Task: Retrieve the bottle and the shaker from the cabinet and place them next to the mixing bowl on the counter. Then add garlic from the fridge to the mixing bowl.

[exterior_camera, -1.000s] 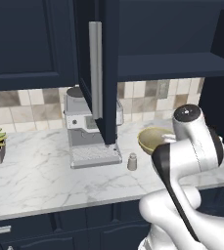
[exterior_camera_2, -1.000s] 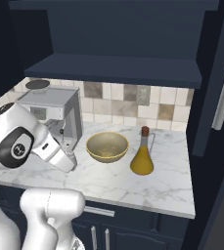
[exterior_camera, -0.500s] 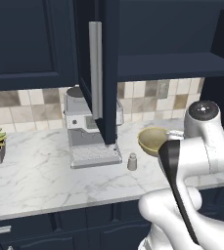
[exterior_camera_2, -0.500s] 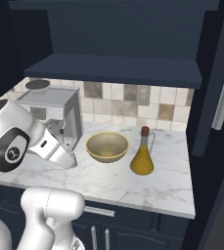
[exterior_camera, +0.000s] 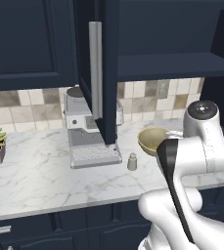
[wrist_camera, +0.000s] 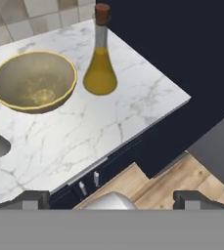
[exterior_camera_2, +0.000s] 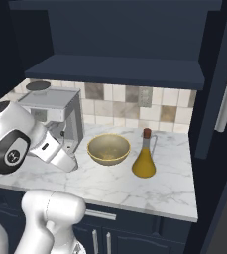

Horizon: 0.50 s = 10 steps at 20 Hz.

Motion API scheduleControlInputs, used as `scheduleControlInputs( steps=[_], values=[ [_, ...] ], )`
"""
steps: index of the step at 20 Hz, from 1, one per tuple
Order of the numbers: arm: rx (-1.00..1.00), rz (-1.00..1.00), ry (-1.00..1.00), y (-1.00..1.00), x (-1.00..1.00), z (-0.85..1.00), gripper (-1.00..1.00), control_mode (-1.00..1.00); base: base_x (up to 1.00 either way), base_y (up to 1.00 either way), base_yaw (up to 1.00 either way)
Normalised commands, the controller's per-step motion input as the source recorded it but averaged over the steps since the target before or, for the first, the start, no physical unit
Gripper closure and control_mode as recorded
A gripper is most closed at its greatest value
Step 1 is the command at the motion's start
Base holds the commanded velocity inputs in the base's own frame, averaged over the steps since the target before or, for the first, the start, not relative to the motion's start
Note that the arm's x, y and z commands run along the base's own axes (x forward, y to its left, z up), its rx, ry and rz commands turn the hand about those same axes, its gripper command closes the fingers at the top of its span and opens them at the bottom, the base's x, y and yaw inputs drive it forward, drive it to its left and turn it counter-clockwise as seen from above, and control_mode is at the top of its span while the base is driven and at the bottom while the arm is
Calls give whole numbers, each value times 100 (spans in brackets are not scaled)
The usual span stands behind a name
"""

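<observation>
My fingers [wrist_camera: 111,199] are spread and empty. Bottle [exterior_camera_2: 144,155] and shaker [exterior_camera: 132,161] stand on the counter [exterior_camera_2: 115,181] flanking the bowl [exterior_camera_2: 108,149], placed there for mixing; garlic comes next.

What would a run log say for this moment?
gripper: open, empty | bottle, shaker: on counter beside mixing bowl | garlic: pending

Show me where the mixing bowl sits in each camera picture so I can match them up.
Left base view: mixing bowl at right of centre, partly behind the arm.
Right base view: the bowl in the middle, left of the bottle.
Hand view: upper left, bottle to its right.
Shared landmark: the marble counter.
</observation>
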Motion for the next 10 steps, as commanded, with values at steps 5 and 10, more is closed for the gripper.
scheduleControlInputs(
  steps=[5,10],
  values=[
    [3,0,-8,-7,-17,0,-100,100,-19,-6,0],
    [0,0,0,0,0,0,-100,100,-64,-16,0]
  ],
)
